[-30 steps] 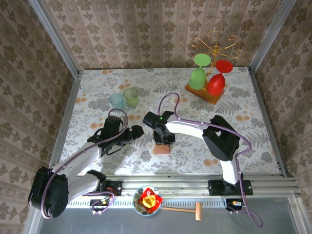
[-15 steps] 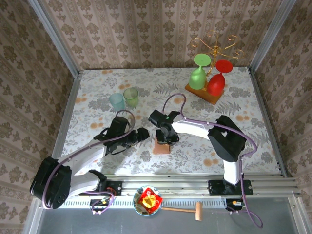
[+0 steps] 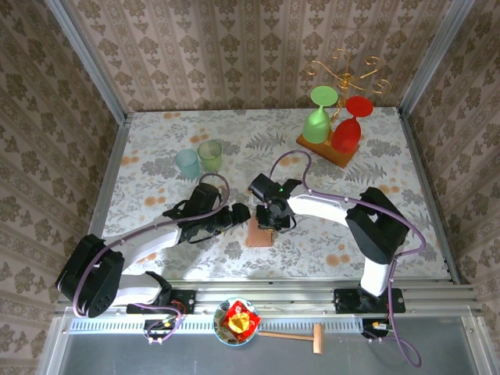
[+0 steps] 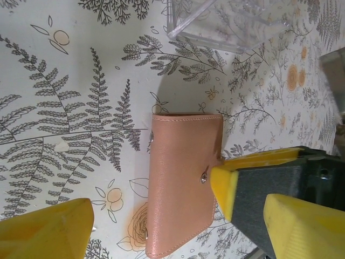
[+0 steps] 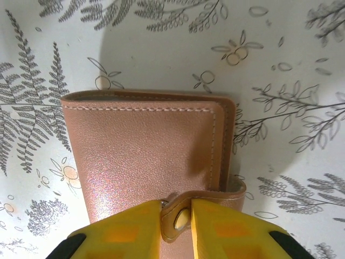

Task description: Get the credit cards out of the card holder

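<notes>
Both arms have swung right since a second ago, I've got the left gripper jaws wide beside the card holder, closed flat on the table. Right wrist view tells me more: right gripper pinched on its snap tab. Bowl holds something red-yellow, green cup well clear

Wallpapered panels and aluminium frame mark a lab booth.

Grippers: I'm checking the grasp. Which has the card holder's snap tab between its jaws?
The right gripper: its jaws pinch the tab of the card holder; the left gripper is open, holding nothing.
</notes>
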Robot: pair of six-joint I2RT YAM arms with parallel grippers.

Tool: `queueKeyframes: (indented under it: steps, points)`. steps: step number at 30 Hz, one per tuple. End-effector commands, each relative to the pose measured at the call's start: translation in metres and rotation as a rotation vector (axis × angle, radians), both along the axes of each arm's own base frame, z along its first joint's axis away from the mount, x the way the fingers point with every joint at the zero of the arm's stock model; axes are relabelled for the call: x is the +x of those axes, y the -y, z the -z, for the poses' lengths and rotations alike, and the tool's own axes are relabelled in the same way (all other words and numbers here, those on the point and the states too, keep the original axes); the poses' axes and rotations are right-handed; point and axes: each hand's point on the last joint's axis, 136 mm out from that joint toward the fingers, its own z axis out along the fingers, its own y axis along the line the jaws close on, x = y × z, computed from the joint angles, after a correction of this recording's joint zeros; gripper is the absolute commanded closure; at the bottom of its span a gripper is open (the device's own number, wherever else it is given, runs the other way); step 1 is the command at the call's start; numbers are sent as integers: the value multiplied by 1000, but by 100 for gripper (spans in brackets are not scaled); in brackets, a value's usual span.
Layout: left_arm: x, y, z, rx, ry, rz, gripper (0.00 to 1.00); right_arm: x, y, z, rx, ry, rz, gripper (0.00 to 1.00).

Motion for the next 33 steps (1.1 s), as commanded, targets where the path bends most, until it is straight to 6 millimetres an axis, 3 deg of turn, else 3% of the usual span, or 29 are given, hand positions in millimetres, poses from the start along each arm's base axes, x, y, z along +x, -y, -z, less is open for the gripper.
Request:
queueKeyframes:
  steps: [1,10,20,33]
  points:
    - [10,7,-12,-17,25,-20,17,-1,19,-9,-49,25,2,77]
    - [13,11,-15,-10,26,-8,17,-5,37,-7,-81,26,22,76]
    - [17,24,-13,-9,18,27,17,-4,42,3,-86,28,36,78]
    - [22,31,-14,-17,16,40,18,-1,44,-1,-82,35,29,89]
